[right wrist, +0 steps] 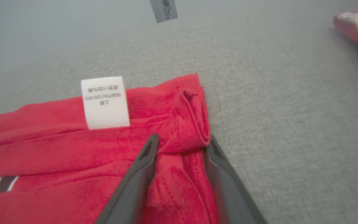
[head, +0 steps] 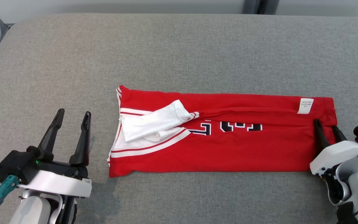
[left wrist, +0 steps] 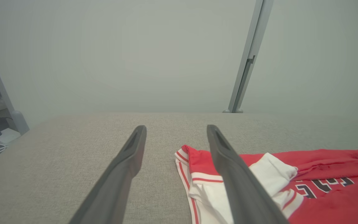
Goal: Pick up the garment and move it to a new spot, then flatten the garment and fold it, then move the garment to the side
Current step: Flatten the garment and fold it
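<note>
Head view: red jersey (head: pixel 228 149) lies flat mid-table (head: pixel 179 46), already folded lengthwise into a long strip, white sleeve tucked on top at its L end. Judged approx. halfway: pickup, flatten and 1st fold look done; crosswise fold + shift to side still to do. R gripper (head: pixel 326 126) at strip's R end below care label (head: pixel 305 105), jaws fairly wide, straddling the rolled hem fold, tips touching cloth, no squeeze evident. L gripper (head: pixel 74 112) spread, empty, just beside collar end.

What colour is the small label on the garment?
White with grey print; the label shows best in the right wrist view.
</note>
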Available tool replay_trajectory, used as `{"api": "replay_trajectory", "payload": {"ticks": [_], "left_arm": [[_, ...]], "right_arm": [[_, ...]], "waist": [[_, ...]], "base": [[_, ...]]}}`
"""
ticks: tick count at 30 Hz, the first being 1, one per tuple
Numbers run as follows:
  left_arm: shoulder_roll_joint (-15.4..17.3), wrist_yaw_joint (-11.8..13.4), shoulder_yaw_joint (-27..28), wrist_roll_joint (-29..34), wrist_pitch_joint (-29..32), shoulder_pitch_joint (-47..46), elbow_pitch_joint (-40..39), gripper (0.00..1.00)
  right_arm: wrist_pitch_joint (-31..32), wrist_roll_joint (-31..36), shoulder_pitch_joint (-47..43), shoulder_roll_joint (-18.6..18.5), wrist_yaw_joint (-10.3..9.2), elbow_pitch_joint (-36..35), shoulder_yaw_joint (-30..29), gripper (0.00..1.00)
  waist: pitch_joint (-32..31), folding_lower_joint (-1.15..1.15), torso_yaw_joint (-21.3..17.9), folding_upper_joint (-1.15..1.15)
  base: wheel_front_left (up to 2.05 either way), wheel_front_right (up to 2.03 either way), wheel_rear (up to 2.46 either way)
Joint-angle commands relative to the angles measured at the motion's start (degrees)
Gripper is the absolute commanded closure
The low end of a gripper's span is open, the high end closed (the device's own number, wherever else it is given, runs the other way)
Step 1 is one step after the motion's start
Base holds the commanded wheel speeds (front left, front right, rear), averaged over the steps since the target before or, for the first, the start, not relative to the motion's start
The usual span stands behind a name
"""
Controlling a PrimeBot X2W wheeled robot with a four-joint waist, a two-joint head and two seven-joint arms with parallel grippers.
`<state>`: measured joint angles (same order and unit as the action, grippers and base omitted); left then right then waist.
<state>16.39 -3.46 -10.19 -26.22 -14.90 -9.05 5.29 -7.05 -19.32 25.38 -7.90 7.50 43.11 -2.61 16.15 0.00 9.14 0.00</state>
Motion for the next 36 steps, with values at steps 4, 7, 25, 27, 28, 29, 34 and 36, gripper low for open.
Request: {"api": "replay_trajectory", "payload": {"ticks": [4,7,25,27,28,29,34,36], "left_arm": [[-0.28,-0.35,0.65,0.80,-0.23,-1.01,0.31,0.00],[-0.53,-0.43,1.20,0.94,-0.24,-0.66,0.34,0.00],[-1.37,-1.05,3.71,1.79,-0.23,1.40,-0.30,0.00],[-1.25,-1.03,3.69,1.87,-0.23,1.43,-0.32,0.00],[-1.23,-1.03,3.69,1.89,-0.23,1.39,-0.34,0.00],[-1.17,-1.07,3.68,1.88,-0.23,1.35,-0.37,0.00],[-1.09,-1.07,3.15,1.73,0.07,0.78,-0.28,0.00],[-1.26,-1.11,2.77,1.70,0.25,0.36,-0.18,0.00]], "right_arm": [[-1.29,-2.17,-0.73,0.00,-0.03,2.40,3.29,1.00],[-4.50,-4.01,-1.09,-2.57,-0.09,1.11,4.21,1.00],[-3.39,-4.66,-3.92,-7.36,-0.01,-17.68,1.59,1.00],[-2.68,-4.24,-3.67,-6.50,-0.02,-20.00,2.61,1.00],[-1.77,-3.88,-3.40,-5.50,-0.01,-22.47,3.84,1.00],[-0.98,-3.64,-3.00,-4.32,-0.01,-24.93,5.03,1.00],[4.04,-2.79,-0.83,1.93,-0.01,-32.87,13.05,1.00],[5.33,-3.64,-0.34,3.51,-0.01,-33.56,17.74,1.00]], "waist": [[0.00,0.00,-0.44,0.00],[-0.07,0.00,-1.25,0.00],[-1.29,0.00,-5.31,0.00],[-1.38,0.00,-5.54,0.00],[-1.43,0.00,-5.68,0.00],[-1.51,0.00,-5.85,0.00],[-1.62,0.00,-6.07,0.00],[-1.55,0.00,-5.71,0.00]], "base": [[0.00,0.00,0.00],[0.00,0.00,0.00],[0.00,0.00,0.00],[0.00,0.00,0.00],[0.00,0.00,0.00],[0.00,0.00,0.00],[0.00,0.00,0.00],[0.00,0.00,0.00]]}}
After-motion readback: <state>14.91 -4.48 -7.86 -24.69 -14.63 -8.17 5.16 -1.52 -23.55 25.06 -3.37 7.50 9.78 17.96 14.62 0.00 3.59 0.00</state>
